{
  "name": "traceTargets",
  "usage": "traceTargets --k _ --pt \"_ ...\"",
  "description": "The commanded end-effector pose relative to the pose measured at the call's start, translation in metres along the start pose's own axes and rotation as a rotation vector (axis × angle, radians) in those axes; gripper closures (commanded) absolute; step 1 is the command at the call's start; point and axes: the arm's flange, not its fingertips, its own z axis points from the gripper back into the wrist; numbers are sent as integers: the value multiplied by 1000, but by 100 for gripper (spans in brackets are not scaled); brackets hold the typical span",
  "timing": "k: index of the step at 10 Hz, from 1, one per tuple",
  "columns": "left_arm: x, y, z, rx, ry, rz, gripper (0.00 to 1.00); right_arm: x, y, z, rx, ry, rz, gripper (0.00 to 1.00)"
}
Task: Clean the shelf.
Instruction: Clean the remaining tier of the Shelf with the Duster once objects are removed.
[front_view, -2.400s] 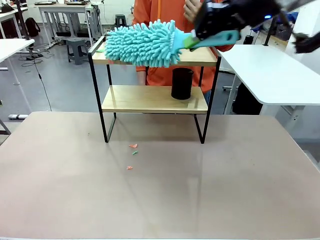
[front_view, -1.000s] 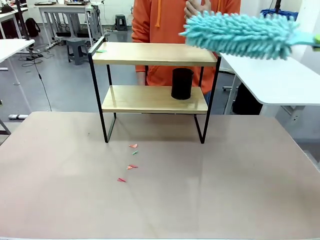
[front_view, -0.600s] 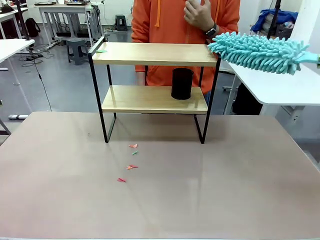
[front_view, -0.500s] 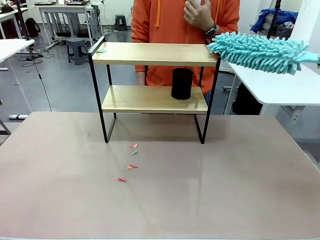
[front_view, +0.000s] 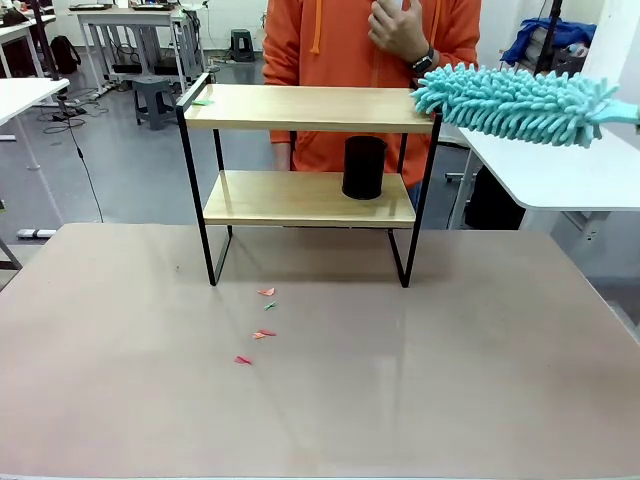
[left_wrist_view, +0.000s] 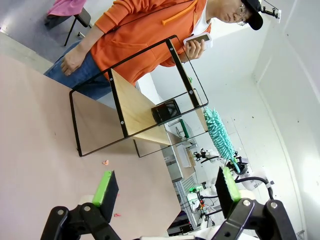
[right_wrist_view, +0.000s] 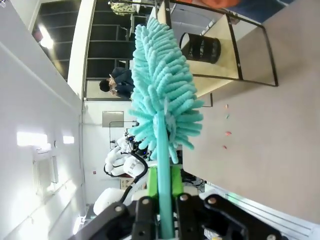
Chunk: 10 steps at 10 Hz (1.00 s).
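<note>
The shelf (front_view: 310, 108) stands at the table's far side, with two light wooden boards in a thin black frame. A small green scrap (front_view: 203, 101) lies on its top board at the left end. A fluffy teal duster (front_view: 515, 100) hangs in the air to the right of the shelf, its tip at the top board's right corner. My right gripper (right_wrist_view: 162, 184) is shut on the duster's handle (right_wrist_view: 163, 150), and the head (right_wrist_view: 162, 85) points at the shelf (right_wrist_view: 220, 70). My left gripper (left_wrist_view: 166, 189) stands open and empty above the table, well short of the shelf (left_wrist_view: 135, 105).
A black mesh cup (front_view: 364, 167) stands on the lower board. Small red and green paper scraps (front_view: 265, 333) lie on the brown table in front of the shelf. A person in an orange hoodie (front_view: 340, 40) stands behind it, holding a phone (left_wrist_view: 197, 40). A white side table (front_view: 550, 150) stands at the right.
The duster has swung from in front of the person rightward and down to beside the shelf's top right corner. It has barely moved in the last half second.
</note>
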Motion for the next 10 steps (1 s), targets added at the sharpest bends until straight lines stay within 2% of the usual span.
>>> traceTargets --k 1,3,5,8,10 --pt "-2 -2 0 -14 0 -21 0 -12 50 -11 1 -71 126 87" --pt "-2 -2 0 -14 0 -21 0 -27 110 -43 -59 -51 282 87" --pt "-2 -2 0 -14 0 -21 0 -38 159 -96 -168 -9 451 87" --pt "-2 -2 0 -14 0 -21 0 -51 199 -170 -257 79 604 87" --pt "-2 -2 0 -14 0 -21 0 -61 210 -198 -285 136 648 87"
